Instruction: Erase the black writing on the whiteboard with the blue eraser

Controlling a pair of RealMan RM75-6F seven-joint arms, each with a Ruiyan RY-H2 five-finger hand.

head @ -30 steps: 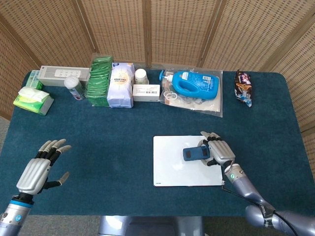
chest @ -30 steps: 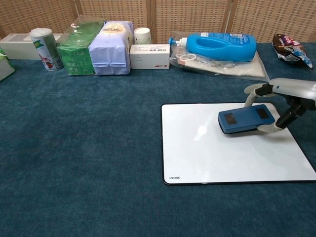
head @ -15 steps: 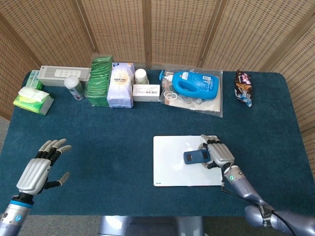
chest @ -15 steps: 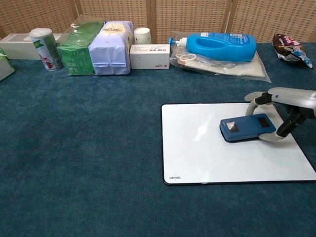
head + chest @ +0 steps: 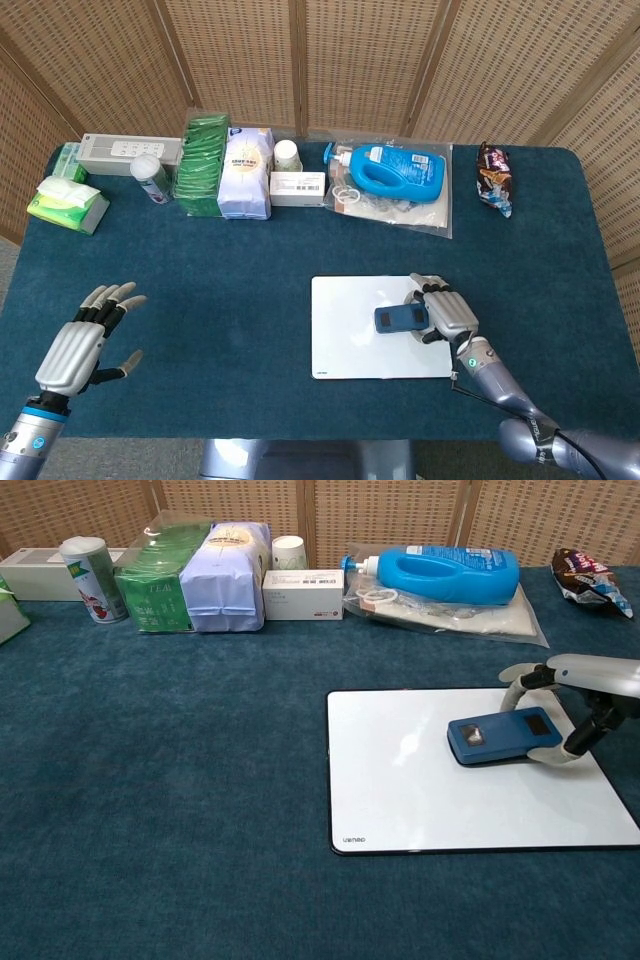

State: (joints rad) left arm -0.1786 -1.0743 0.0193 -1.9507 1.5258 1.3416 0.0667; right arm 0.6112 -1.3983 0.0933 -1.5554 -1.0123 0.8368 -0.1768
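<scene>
The white whiteboard lies on the blue cloth right of the table's middle, and I see no black writing on its bare surface. The blue eraser lies flat on the board's right half. My right hand holds the eraser by its right end, fingers curved around it. My left hand hovers over the front left of the table, fingers spread, holding nothing; it shows in the head view only.
Along the back edge stand a blue detergent bottle on a plastic bag, a white box, a lilac pack, green tea packs, a can and tissues. A snack bag lies back right.
My right hand has drawn the eraser a little toward the front of the board and set it down flat. The left hand has stayed where it was.
</scene>
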